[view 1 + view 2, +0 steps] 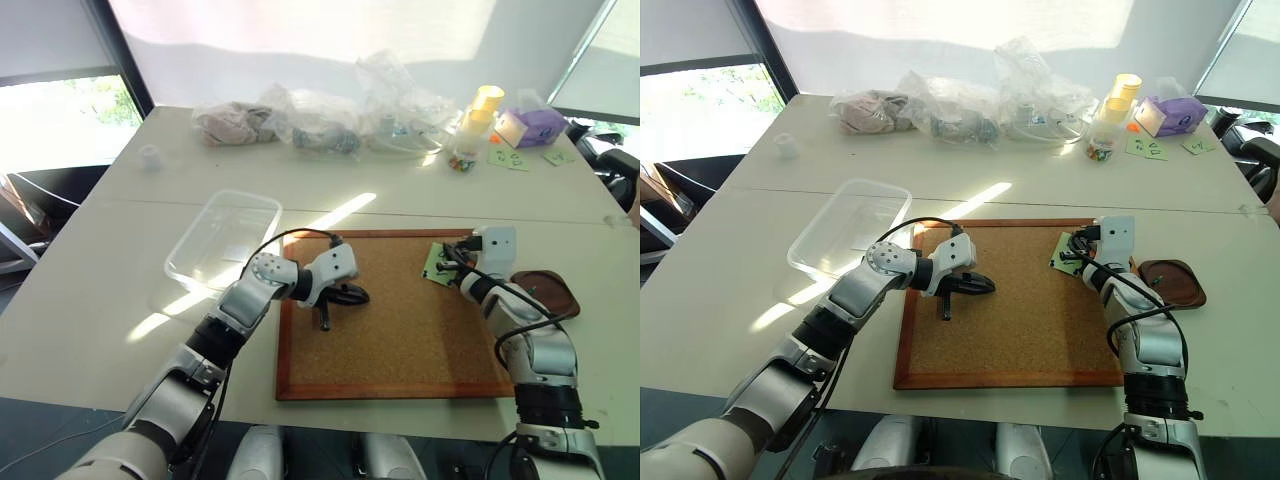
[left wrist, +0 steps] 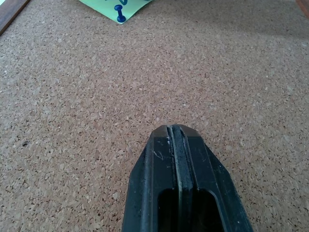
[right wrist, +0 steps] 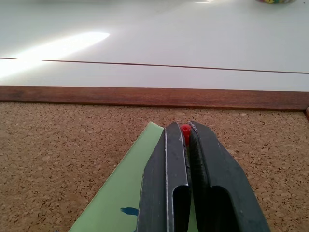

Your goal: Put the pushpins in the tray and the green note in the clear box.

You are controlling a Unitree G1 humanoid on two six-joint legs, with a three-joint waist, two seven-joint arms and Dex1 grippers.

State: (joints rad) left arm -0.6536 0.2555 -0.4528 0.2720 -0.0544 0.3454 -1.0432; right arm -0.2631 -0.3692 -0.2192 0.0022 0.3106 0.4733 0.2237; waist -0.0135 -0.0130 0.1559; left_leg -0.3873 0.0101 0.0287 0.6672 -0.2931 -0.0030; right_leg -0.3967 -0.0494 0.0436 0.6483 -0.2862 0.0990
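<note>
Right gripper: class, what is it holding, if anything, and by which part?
The right gripper is shut on the red pushpin, pinching its plastic head between the fingertips, above the green note.

green note (image 3: 120, 198) half hidden under right claw (image 3: 186, 129), writing unreadable

Head stereo pair looks forward and down over the surface (image 1: 120, 330); both eyes share the cork board (image 1: 400, 330) and clear box (image 1: 222, 240). Left wrist cam sits very near the cork, facing the green note (image 2: 116, 6), probably its corner. Right wrist cam, low over the note, faces the board's far frame.
</note>
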